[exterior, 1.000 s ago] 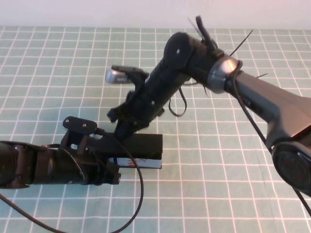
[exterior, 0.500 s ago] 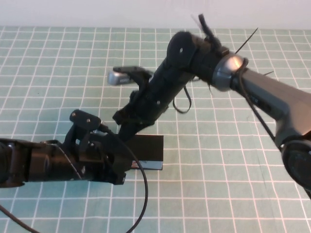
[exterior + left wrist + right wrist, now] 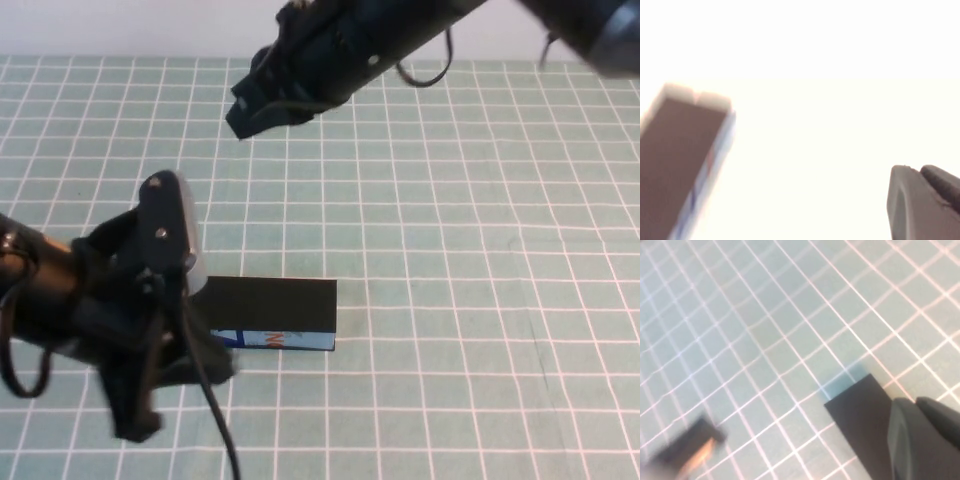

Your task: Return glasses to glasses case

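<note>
The glasses case lies flat on the checked mat with its black lid up and its printed strip facing front. The glasses are out of view. My left gripper hangs raised at the front left of the case, shut and empty; in the left wrist view the case shows off to one side. My right gripper is high over the back of the mat, shut and empty; in the right wrist view a corner of the case lies below it.
The green checked mat covers the table. The left arm's bulk fills the front left, and the right arm reaches across the top. A blurred piece of the left arm shows in the right wrist view.
Both grippers have left the case. The right arm has risen and swung toward the back. The left arm has lifted and drawn back to the front left. The case has stayed put.
</note>
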### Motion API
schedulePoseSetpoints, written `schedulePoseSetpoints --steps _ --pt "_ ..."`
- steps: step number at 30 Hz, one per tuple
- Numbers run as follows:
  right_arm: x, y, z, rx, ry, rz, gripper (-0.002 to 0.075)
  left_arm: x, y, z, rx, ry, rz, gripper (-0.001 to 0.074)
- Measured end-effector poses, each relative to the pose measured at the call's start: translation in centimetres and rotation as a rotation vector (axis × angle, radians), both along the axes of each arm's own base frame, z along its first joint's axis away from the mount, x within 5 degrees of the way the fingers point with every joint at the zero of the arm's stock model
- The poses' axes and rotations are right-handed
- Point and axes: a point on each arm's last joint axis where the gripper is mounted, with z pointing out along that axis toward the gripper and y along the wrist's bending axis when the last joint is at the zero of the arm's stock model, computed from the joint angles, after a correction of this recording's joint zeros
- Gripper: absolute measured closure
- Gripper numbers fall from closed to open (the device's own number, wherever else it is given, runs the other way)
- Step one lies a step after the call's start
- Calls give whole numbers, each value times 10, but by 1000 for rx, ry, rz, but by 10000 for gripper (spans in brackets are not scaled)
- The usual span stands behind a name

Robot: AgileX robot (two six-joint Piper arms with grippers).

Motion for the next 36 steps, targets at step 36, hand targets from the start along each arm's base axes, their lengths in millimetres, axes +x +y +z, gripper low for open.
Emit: schedulePoseSetpoints --steps 36 --pt "-210 -215 -26 214 -640 -628 739 -100 99 37 -377 -371 1029 734"
